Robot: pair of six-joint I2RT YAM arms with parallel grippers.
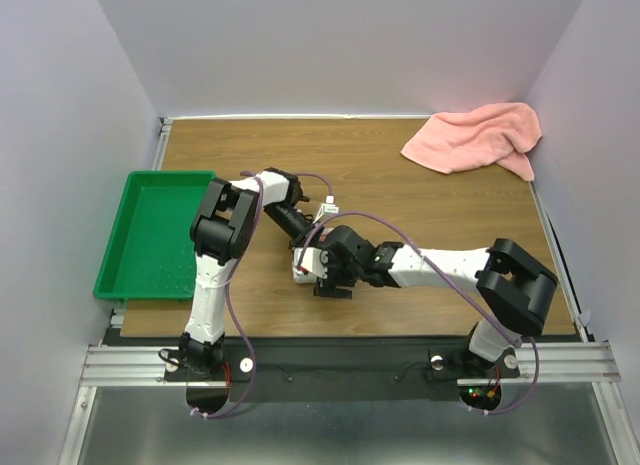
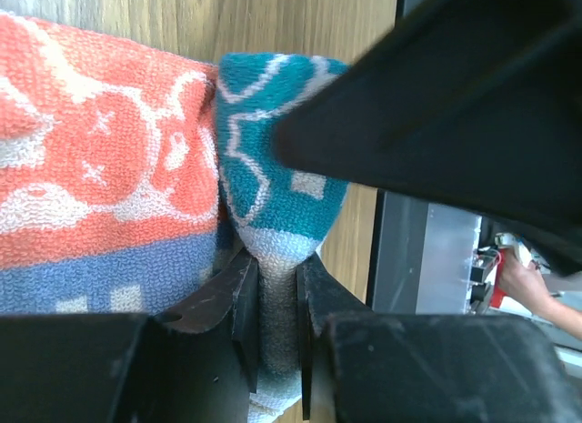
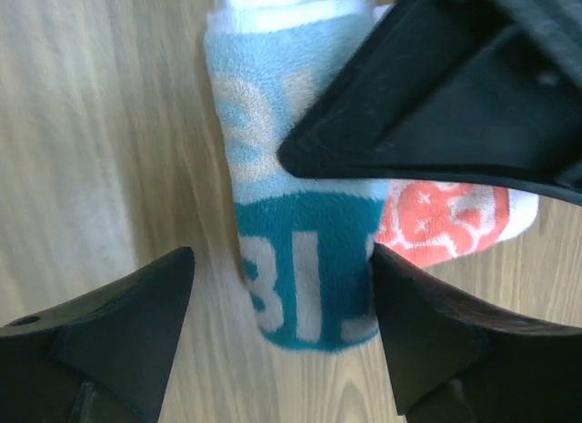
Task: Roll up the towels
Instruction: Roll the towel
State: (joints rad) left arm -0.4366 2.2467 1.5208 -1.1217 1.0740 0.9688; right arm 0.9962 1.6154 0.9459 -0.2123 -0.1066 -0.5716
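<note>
The small printed towel [image 1: 301, 271] lies mid-table, mostly hidden under both grippers. In the left wrist view the printed towel [image 2: 109, 168] shows orange-red, blue, teal and white terry. My left gripper [image 1: 308, 247] [image 2: 277, 277] is shut on a pinched fold of its teal and white end. My right gripper [image 1: 325, 275] [image 3: 282, 291] is open, with its jaws on either side of the towel's rolled teal end [image 3: 305, 259], which rests on the wood. The salmon-pink towel [image 1: 475, 137] lies crumpled at the far right corner, away from both grippers.
A green tray [image 1: 150, 235] sits at the table's left edge. White walls close in the table at the back and sides. The two arms cross closely over the printed towel, and the left gripper's black body [image 3: 436, 95] covers the upper right of the right wrist view.
</note>
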